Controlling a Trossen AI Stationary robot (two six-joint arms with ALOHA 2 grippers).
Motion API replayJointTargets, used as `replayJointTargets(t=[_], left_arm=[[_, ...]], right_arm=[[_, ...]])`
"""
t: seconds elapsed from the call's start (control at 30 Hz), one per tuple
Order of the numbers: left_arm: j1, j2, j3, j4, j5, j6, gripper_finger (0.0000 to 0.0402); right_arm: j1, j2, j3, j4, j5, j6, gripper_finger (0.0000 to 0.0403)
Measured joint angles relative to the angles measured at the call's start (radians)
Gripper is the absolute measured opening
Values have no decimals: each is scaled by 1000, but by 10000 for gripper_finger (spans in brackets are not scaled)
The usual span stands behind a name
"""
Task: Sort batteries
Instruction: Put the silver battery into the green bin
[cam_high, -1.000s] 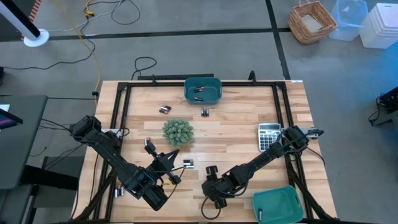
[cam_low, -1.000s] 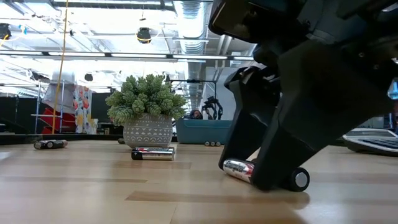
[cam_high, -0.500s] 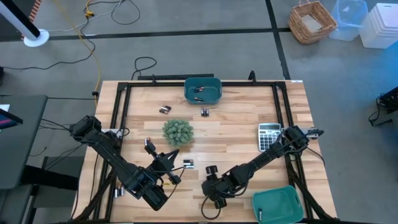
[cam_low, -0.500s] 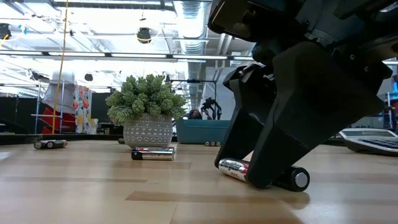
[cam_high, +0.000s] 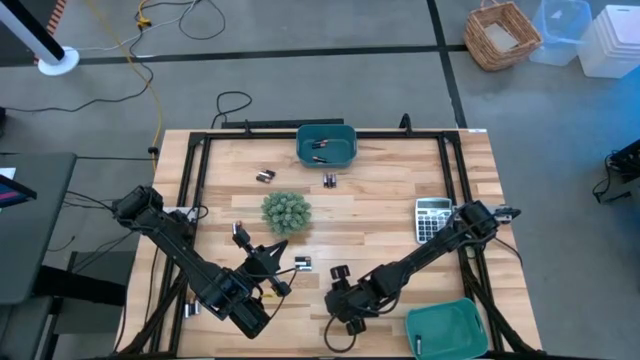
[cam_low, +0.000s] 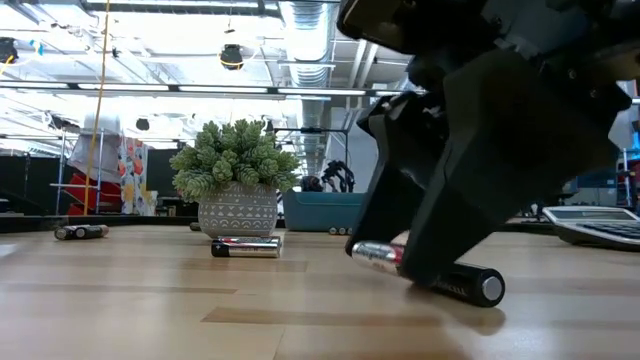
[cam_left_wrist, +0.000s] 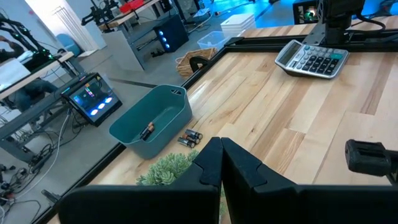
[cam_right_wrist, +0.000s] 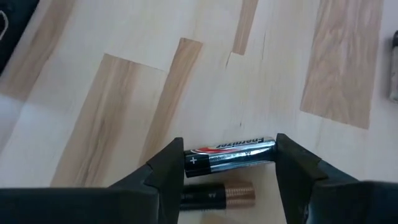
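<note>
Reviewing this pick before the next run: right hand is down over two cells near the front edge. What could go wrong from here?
1. The right hand brackets the silver battery lengthwise, fingers at its ends; it could pop out as they lift it.
2. A second, black and copper battery lies right beside it, apart from the fingers; it may get dragged along or rolled away, mixing the sort.
3. In the low view the silver battery looks tilted, one end up, so the grip may be skewed.
</note>
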Motion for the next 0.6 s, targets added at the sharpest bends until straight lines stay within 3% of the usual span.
replayJointTargets(t=[0.6], left_arm=[[0,0,0,2,13,3,0]], right_arm=[[0,-123,-1,-4,0,-95,199]])
